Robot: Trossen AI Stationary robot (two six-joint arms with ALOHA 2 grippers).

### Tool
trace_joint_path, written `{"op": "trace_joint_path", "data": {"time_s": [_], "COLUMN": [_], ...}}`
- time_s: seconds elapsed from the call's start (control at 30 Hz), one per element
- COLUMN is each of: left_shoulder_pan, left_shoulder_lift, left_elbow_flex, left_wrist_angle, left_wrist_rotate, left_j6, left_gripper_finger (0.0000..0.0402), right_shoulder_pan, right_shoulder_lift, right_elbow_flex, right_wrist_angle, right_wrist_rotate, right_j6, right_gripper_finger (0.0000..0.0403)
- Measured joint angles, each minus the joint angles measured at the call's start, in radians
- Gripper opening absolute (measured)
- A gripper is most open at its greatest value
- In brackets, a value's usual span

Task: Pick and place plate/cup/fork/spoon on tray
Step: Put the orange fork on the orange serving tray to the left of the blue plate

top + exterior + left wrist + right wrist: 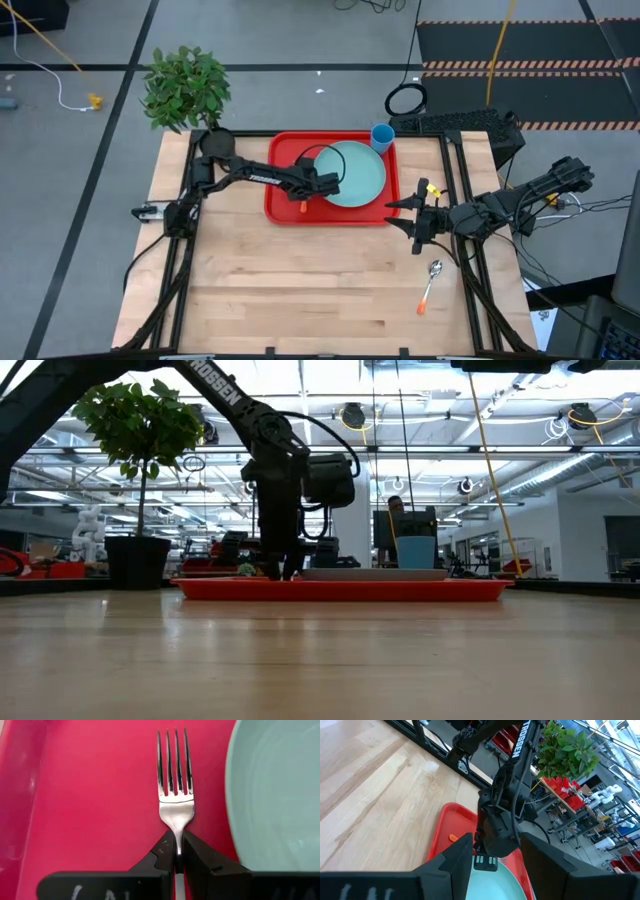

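Pinched between our left gripper's [176, 851] fingers, the fork [175, 780] lies tines-forward on the red tray [90, 795], just beside the teal plate [280, 790]; the jaws are closed on its neck, and the orange handle end peeks out behind the gripper in the overhead view.

We judge the fork placement to be the step in hand — it appears to rest on the tray floor, so the next move calls for opening the jaws and lifting straight up without dragging the fork against the plate.

Our right gripper [408, 215] waits off the tray's right edge, jaws spread open and holding nothing. The spoon [430, 285] sits on the bare table, nearer the front, well apart from the tray — we'd expect it to be the last pickup.

Our count: 1 plate on the tray, 1 blue cup [382, 137] at its far right corner, 1 fork, 1 spoon, 1 tray, 2 arms. 1 potted plant [186, 88] stands at the table's far left corner.
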State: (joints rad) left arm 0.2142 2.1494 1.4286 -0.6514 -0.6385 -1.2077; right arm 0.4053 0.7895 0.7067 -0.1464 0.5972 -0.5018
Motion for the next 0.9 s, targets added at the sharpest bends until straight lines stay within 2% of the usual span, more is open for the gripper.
{"op": "trace_joint_path", "data": {"time_s": [0.13,0.4,0.67,0.9], "left_shoulder_pan": [0.001,0.016,0.020,0.020], "left_shoulder_lift": [-0.002,-0.002,-0.004,-0.042], "left_elbow_flex": [-0.005,-0.005,-0.006,-0.005], "left_wrist_angle": [0.017,0.035,0.061,0.018], "left_wrist_rotate": [-0.001,0.002,0.003,0.011], "left_j6": [-0.004,-0.007,0.009,0.053], "left_gripper_finger": [0.0038,0.0081,0.0081,0.0081], "right_shoulder_pan": [0.000,0.000,0.000,0.000], "right_shoulder_lift": [0.000,0.000,0.000,0.000], "right_elbow_flex": [0.000,0.000,0.000,0.000], "right_wrist_angle": [0.000,0.000,0.000,0.000], "right_wrist_rotate": [0.000,0.000,0.000,0.000], "right_j6": [-0.002,-0.007,-0.007,-0.003], "right_gripper_finger": [0.0160,0.0160,0.0160,0.0160]}}
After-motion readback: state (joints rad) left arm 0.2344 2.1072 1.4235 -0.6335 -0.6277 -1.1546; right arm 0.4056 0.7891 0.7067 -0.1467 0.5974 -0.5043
